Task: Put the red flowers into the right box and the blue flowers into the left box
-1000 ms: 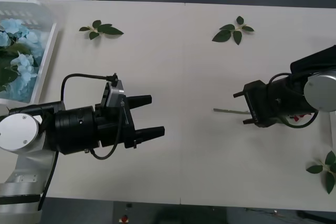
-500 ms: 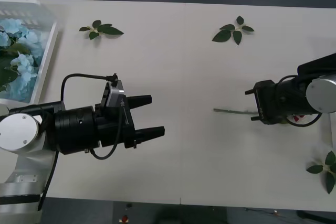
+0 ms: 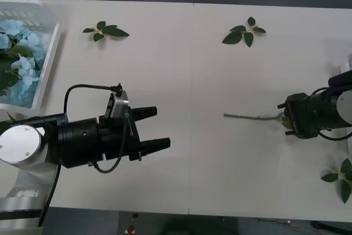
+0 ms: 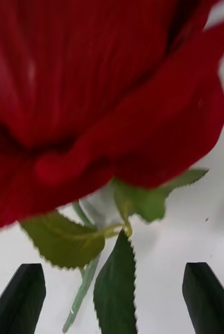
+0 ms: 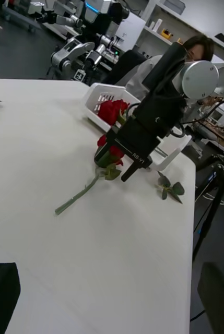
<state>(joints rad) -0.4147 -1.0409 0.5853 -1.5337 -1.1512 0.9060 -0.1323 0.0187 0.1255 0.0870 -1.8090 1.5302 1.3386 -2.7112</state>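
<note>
Right pincer: near the right edge of your surface, hovering at a red flower; your wrist camera shows the two black fingertips spread wide with the flower's leaves and stem between them, so it is released, not gripping.

Red flower: it lies on the surface just below that pincer, head toward the right box, thin green stem trailing toward the middle of the surface. The pincer looks set over the head and leaves, probably because that bulk offers more to close on than the stem.

Right box: white plastic with slotted walls, close behind the pincer in the left wrist view, more red flowers already inside.

Left pincer: raised at the front left of the surface, black fingers parted and empty, parked.

Blue flowers: pale, frilly clusters with big green leaves, sitting in the left box, a translucent white bin at the far left corner.

Textures: the rose petals look like deep-red fabric, its leaves saw-edged; the surface is smooth matte white.

Stray leaves: loose green sprigs scattered around the surface.
</note>
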